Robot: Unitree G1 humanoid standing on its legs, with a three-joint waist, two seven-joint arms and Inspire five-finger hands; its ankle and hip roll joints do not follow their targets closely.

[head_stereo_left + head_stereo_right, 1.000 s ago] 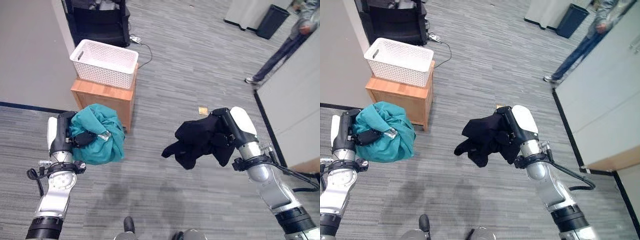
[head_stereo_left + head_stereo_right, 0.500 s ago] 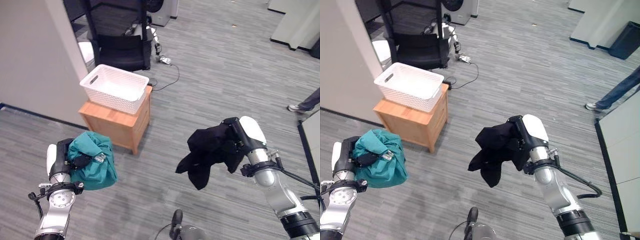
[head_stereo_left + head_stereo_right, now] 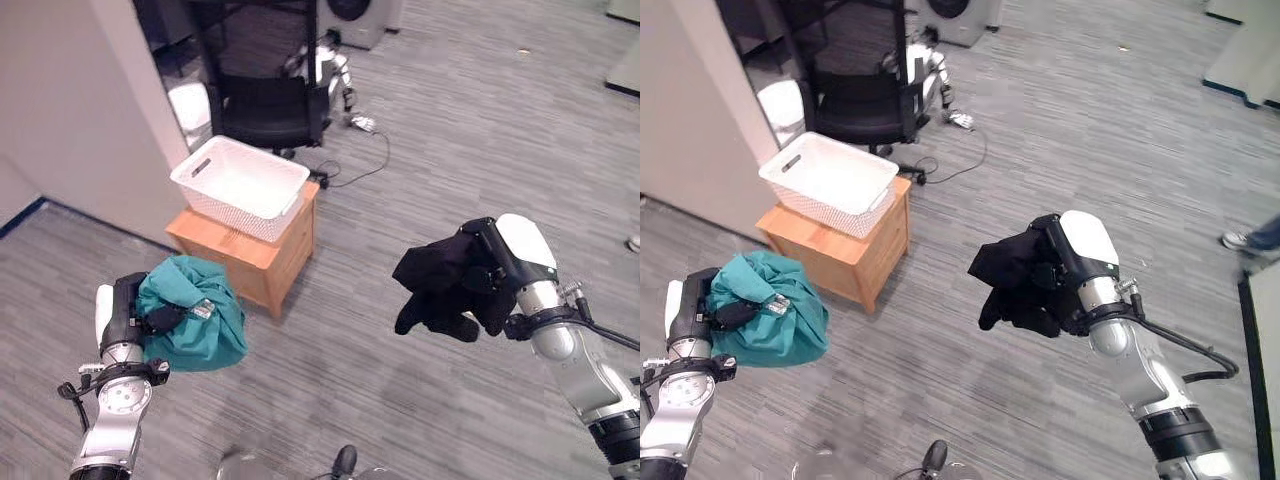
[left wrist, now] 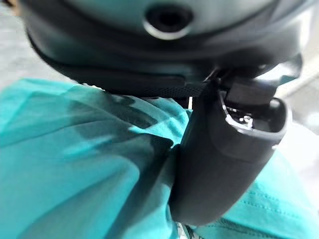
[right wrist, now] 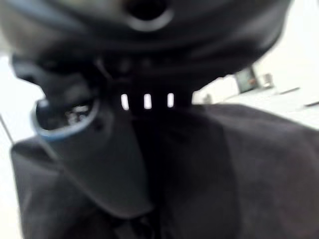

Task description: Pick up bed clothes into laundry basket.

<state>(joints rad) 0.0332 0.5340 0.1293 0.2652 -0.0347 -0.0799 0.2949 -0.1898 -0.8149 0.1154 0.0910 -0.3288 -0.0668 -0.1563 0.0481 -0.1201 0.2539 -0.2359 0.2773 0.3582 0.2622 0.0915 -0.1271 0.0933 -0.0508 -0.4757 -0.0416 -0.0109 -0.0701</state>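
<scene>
The left hand [image 3: 128, 318], at lower left, was clamped round a bundled teal garment [image 3: 195, 318]; the right hand [image 3: 490, 285], at mid right, gripped a black garment [image 3: 440, 280]. Both were held above the floor. The white laundry basket [image 3: 240, 185] sat on a wooden cabinet [image 3: 255, 258] at upper left. The carrying step seemed under way; next, each bundle needed bringing over the basket and releasing.

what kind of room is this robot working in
Probably an office or lab rather than a bedroom: grey carpet floor, a black office chair, and a white laundry basket set on a small wooden cabinet.
</scene>
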